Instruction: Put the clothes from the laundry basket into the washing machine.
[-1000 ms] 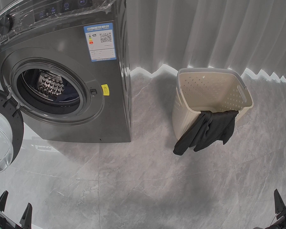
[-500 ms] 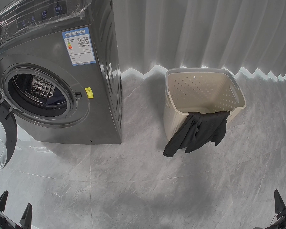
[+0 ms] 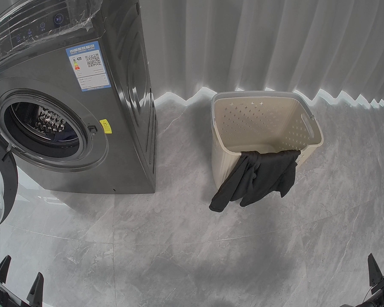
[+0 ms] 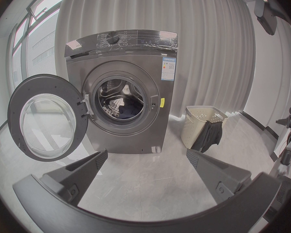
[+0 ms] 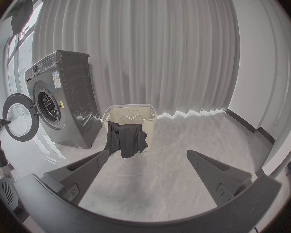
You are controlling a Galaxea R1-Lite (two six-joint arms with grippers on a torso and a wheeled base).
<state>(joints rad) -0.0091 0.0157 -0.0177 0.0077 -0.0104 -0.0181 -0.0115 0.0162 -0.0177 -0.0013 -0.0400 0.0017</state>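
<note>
A dark garment [image 3: 260,178] hangs over the basket's [image 3: 264,120] near rim, half out, which leaves an easy edge to pinch. The washer [image 3: 123,107] stands left of the basket, its door [image 4: 45,117] swung wide so clothes can go in. The left gripper [image 4: 146,152] and right gripper [image 5: 146,152] are spread wide and empty, well short of the basket, likely readied for the grab.

The cream laundry basket [image 3: 260,120], dotted with star-shaped holes, held a black garment [image 3: 260,175]; the washing machine [image 3: 119,150] beside it was dark grey.
</note>
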